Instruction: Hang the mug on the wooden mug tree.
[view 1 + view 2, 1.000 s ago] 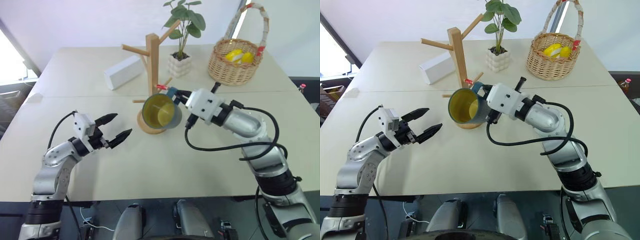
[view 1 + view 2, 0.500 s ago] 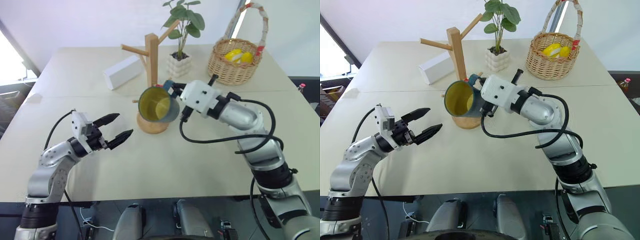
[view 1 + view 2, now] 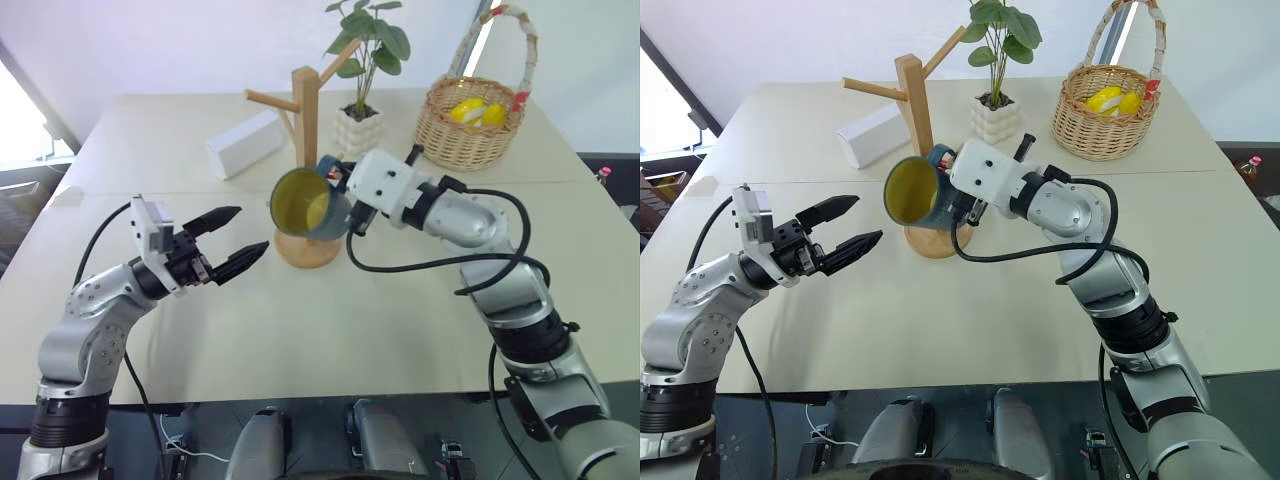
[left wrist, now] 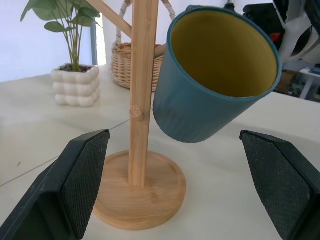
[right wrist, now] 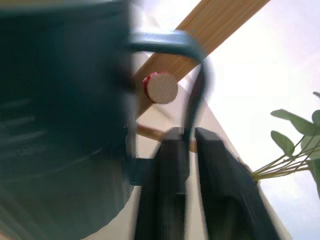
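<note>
Teal-blue ceramic mug [image 3: 308,203] with empty yellow interior pinched by its handle in right gripper [image 5: 186,150], loop around light-wood mug tree [image 3: 305,130] peg. Left gripper [image 3: 238,242] spread, holding nothing. Yellow fruit [image 3: 478,113] in wicker basket [image 3: 450,146].

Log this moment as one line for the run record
stage: hanging | mug: handle looped over a peg tip of wooden mug tree | right gripper: on mug handle | left gripper: open, apart

Both arms: silver-grey metal shells, black bands at the joints. White boxy wrist housing on each, left gripper [image 3: 232,243] and right gripper [image 5: 186,150] both with black fingers [image 4: 82,182], the pads finely textured. Loose black cables loop off each wrist housing back along the forearm, mid-frame left and right.
</note>
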`<state>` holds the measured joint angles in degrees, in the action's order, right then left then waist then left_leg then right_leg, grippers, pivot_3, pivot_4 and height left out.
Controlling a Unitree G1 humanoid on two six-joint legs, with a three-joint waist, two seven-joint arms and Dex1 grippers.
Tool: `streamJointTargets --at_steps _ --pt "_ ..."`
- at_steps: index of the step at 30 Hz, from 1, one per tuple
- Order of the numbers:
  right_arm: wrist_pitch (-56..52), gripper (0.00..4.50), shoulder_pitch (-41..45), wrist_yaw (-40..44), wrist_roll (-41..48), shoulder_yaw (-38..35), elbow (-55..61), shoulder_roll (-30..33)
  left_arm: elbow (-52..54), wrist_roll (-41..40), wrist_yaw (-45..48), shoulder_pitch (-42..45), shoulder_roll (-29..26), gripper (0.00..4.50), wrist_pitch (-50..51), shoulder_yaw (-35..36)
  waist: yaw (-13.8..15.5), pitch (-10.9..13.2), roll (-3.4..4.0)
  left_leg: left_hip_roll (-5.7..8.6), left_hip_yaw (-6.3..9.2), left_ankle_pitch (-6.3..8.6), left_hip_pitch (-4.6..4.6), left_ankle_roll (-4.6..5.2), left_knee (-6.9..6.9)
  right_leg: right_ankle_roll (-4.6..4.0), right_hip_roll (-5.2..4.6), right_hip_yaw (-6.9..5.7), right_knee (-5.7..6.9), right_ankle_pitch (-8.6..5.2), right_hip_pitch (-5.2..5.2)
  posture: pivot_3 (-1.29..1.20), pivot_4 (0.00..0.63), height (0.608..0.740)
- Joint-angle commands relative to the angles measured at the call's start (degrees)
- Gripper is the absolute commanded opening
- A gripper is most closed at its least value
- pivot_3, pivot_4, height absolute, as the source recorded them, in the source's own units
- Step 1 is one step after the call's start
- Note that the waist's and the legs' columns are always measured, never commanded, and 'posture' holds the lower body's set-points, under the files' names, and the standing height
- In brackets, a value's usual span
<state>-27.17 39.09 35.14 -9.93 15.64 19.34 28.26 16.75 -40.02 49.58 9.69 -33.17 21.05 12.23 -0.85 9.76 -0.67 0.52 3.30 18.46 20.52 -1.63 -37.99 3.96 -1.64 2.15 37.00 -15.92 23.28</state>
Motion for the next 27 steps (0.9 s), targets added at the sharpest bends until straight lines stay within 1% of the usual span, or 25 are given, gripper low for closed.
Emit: streamJointTargets --at_steps 1,2,4,6,10,13,15,19,21,23,27 --pt "1.1 2.42 1.6 0.1 -0.2 -1.1 1.7 0.1 2.1 -0.8 -0.3 0.7 -0.4 4.5 -0.3 1.4 0.0 0.0 0.0 0.0 0.0 0.0 0.0 0.0 0.0 0.0 0.0 0.0 0.0 0.0 0.0 0.0 0.15 0.74" --pt "1.3 2.93 1.5 0.4 -0.1 -1.4 2.1 0.4 2.0 -0.7 -0.4 0.7 -0.3 4.5 -0.4 1.3 0.0 0.0 0.0 0.0 0.0 0.0 0.0 0.0 0.0 0.0 0.0 0.0 0.0 0.0 0.0 0.0 0.15 0.74" --pt "1.6 2.93 1.2 1.1 0.8 -2.5 3.1 1.1 1.9 -0.6 -0.7 0.5 -0.1 4.5 -0.5 1.4 0.0 0.0 0.0 0.0 0.0 0.0 0.0 0.0 0.0 0.0 0.0 0.0 0.0 0.0 0.0 0.0 0.15 0.74" --pt "2.7 2.93 -0.7 3.6 3.7 -5.6 5.2 3.2 1.2 -0.6 -1.7 0.1 0.3 4.5 -0.3 1.9 0.1 0.0 0.01 0.0 0.0 0.0 0.01 0.0 0.0 0.0 0.0 0.0 0.0 0.0 0.01 0.0 0.15 0.74" --pt "4.8 2.93 -5.6 7.8 12.5 -14.6 6.8 6.4 -2.1 -0.9 -5.7 0.1 1.8 4.5 0.1 4.3 0.2 0.0 -0.06 0.0 0.03 0.0 0.05 0.0 0.0 0.01 -0.03 -0.05 -0.12 0.0 -0.06 0.0 0.15 0.74" --pt "2.3 2.93 -11.3 7.0 21.1 -24.5 3.7 4.3 -7.5 2.0 -11.1 -0.6 3.8 4.5 -1.9 7.0 0.2 0.0 -0.07 0.0 0.02 0.0 0.0 0.01 0.01 0.01 -0.03 -0.04 -0.13 0.01 -0.11 0.0 0.15 0.74" --pt "2.6 2.93 -16.2 5.6 25.0 -28.5 -0.1 1.3 -10.7 4.5 -15.1 -1.2 5.4 4.5 -3.9 8.4 0.2 0.0 -0.18 0.0 0.03 0.01 -0.03 0.01 0.03 0.01 -0.02 -0.04 -0.1 0.01 -0.11 0.0 0.15 0.74" --pt "7.9 2.93 -22.9 1.8 26.0 -30.3 -8.0 -4.9 -15.0 10.8 -21.5 -2.5 7.8 4.5 -8.1 8.9 0.0 0.0 -0.18 -0.02 -0.01 0.01 -0.08 0.01 0.08 0.01 0.01 0.0 -0.04 0.01 -0.1 0.0 0.15 0.74" --pt "10.7 2.93 -24.7 0.3 25.6 -30.2 -11.5 -7.2 -15.8 11.9 -23.3 -3.3 8.7 4.5 -8.6 9.2 0.0 0.0 -0.16 -0.02 -0.03 0.0 -0.04 0.01 0.07 0.01 0.01 0.02 0.03 0.01 -0.01 0.0 0.15 0.74" --pt "12.9 2.93 -25.4 -0.9 25.1 -30.1 -14.4 -8.3 -15.7 12.9 -24.0 -4.4 9.1 4.5 -9.4 9.0 0.0 0.0 -0.17 -0.02 -0.03 0.01 -0.07 0.01 0.07 0.01 0.01 0.03 0.04 0.01 -0.02 0.0 0.15 0.74" --pt "16.0 2.93 -25.2 -2.4 25.3 -29.8 -18.3 -9.3 -15.0 12.5 -23.9 -6.0 9.7 4.5 -10.1 9.7 0.0 0.0 -0.17 -0.01 -0.03 0.01 -0.05 0.0 0.07 0.01 0.0 0.02 0.04 0.01 -0.02 0.0 0.15 0.74"
